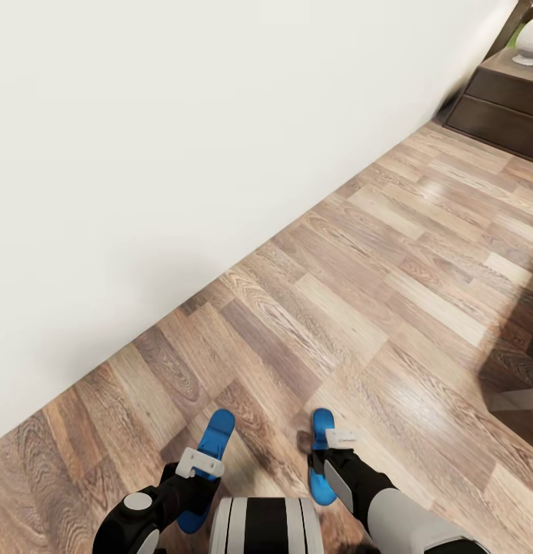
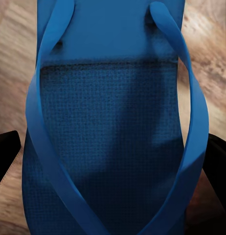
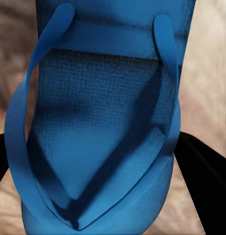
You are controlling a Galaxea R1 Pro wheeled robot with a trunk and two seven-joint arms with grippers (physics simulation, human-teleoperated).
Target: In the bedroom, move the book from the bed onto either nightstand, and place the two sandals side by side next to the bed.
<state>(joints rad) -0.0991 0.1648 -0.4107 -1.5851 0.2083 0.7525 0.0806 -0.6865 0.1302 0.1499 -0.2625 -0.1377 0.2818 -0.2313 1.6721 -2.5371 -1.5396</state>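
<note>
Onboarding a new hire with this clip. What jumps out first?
Two bright-blue sandals, one in each hand: the left sandal in the left gripper, the right sandal in the right gripper, both low in the head view above the wood-plank floor. A blank white wall takes up the upper left, and a dark-brown nightstand stands far off at the top right.

Looked like a home interior, likely a bedroom: plain white wall [image 1: 181, 154] met wood-plank floor [image 1: 389, 308] in mixed brown tones, low dark-brown wooden cabinet with drawers [image 1: 501, 104] stood in far corner against the wall, white rounded object [image 1: 530, 42] sat on its top, blue flip-flop sandals [image 1: 212, 454] pointed to domestic setting, rendered simulator look throughout
</note>
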